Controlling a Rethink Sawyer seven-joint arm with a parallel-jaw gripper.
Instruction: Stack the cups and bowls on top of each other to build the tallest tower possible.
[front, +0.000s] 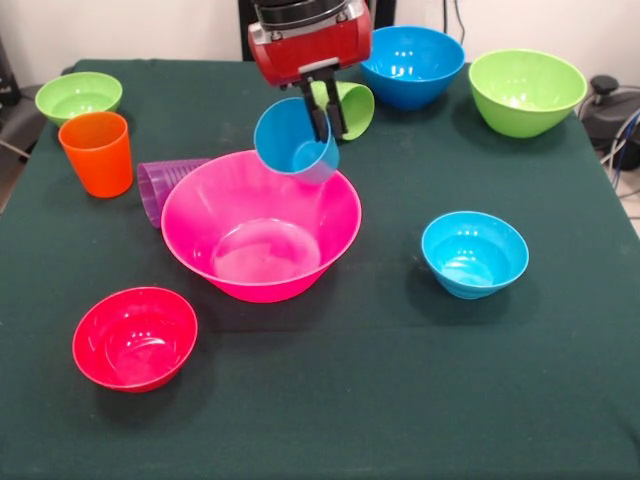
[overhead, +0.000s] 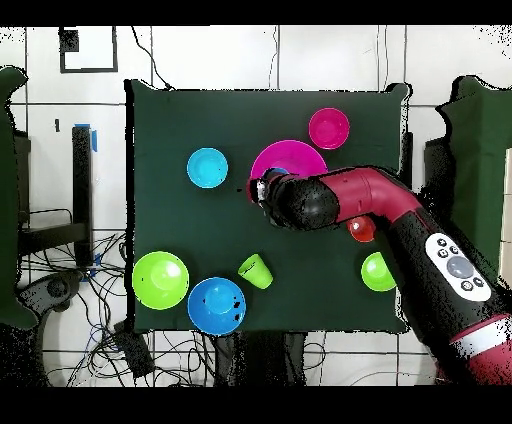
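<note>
The gripper (front: 322, 112) is clamped on the light blue cup's (front: 294, 140) rim; the cup hangs tilted, mouth sideways, just above the pink bowl's (front: 200, 255) far rim, mid-table

Dark green table (front: 420, 400) on white tiled floor (overhead: 330, 60), loose cables (overhead: 70, 270), pale wall (front: 150, 25).

Overhead, the arm (overhead: 400, 215) hides the purple cup; orange cup (overhead: 361, 229) half-covered.

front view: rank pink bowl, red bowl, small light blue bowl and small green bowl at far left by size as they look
1. pink bowl
2. red bowl
3. small light blue bowl, slightly smaller than the red
4. small green bowl, farther away, so unsure against the light blue
</note>
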